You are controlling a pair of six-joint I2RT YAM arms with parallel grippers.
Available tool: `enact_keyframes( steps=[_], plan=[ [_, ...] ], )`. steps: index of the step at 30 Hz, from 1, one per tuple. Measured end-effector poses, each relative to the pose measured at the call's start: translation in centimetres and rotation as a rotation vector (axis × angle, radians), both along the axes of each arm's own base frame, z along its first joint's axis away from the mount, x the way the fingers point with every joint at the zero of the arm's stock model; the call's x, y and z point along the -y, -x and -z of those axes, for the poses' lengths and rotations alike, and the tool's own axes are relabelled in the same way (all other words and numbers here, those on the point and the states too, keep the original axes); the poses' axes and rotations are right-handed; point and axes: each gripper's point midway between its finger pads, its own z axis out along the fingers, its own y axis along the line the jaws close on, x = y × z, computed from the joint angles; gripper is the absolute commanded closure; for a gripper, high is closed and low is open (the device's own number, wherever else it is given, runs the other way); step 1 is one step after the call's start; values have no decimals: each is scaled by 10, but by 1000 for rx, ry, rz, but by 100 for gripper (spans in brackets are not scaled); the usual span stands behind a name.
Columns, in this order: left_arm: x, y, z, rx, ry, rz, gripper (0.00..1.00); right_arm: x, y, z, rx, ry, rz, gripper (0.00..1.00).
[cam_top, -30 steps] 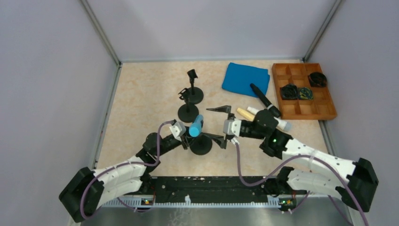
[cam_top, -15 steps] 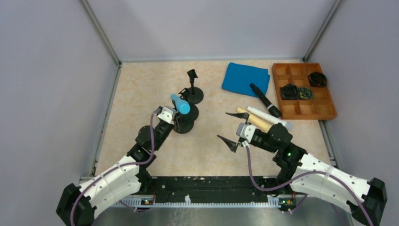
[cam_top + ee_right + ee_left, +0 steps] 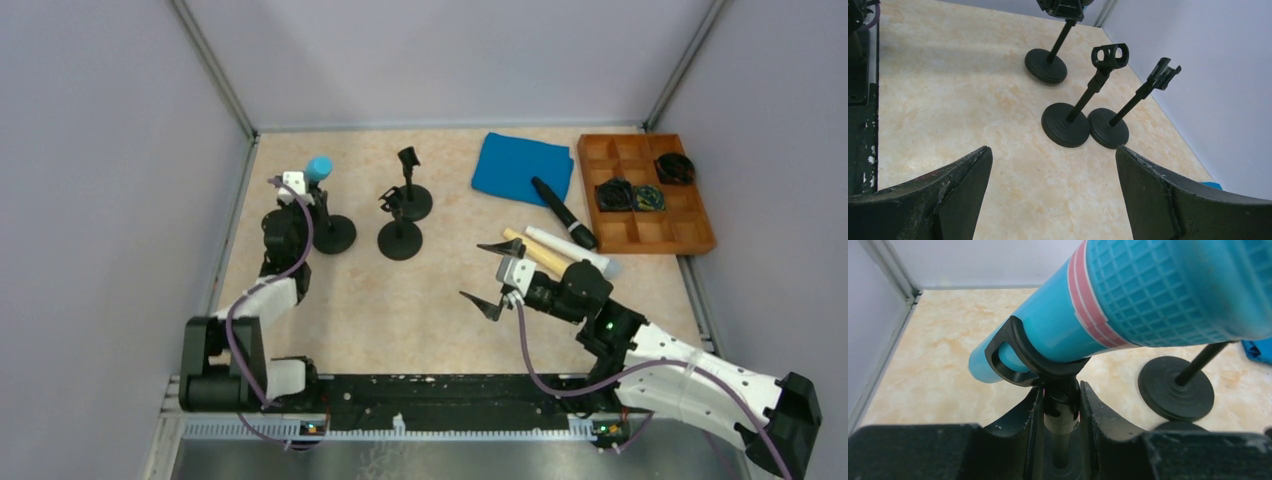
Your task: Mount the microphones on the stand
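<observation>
The left wrist view shows the left gripper [image 3: 1060, 392] clamped on the stand [image 3: 1061, 422] just under the clip cradling the light blue microphone [image 3: 1128, 305], while overhead the right gripper [image 3: 487, 275] gapes wide and empty, well apart.

blue microphone [image 3: 1158, 295] head: cropped | stand [image 3: 1020, 357] base: hidden behind left tool [image 3: 1060, 402]

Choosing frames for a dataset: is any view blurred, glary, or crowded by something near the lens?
Top external: evenly lit, sharp, soft shadows, no glare. Left wrist: the light blue microphone fills the upper frame; the left pincer below is a dark, featureless mass. Right wrist: the stands are crisp, the right pincer dark at the bottom corners.
</observation>
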Motion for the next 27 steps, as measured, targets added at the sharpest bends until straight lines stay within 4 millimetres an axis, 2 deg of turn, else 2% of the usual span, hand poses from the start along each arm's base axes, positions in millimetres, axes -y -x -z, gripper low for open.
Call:
enact_keyframes(
  steps=[2, 5, 9, 12, 19, 24, 27],
  plan=[
    [-2, -19, 6, -10, 15, 14, 100, -1, 0, 2, -8, 2, 0, 9],
    [4, -51, 2, 22, 29, 67, 100, -2, -1, 4, -21, 4, 3, 9],
    [7, -89, -15, 121, 22, 119, 100, -1, -2, 7, -39, -3, 12, 9],
    [-1, -115, -27, 176, 13, 134, 100, 0, -2, 14, -60, 3, 21, 9],
    [-25, -155, -28, 198, -3, 127, 98, 1, -3, 20, -86, 4, 33, 9],
    [-30, -177, -13, 157, -2, 143, 94, 0, -4, 25, -96, 15, 37, 9],
    [-28, -185, -1, 125, 3, 163, 86, 0, -4, 25, -102, 13, 38, 9]
  ],
)
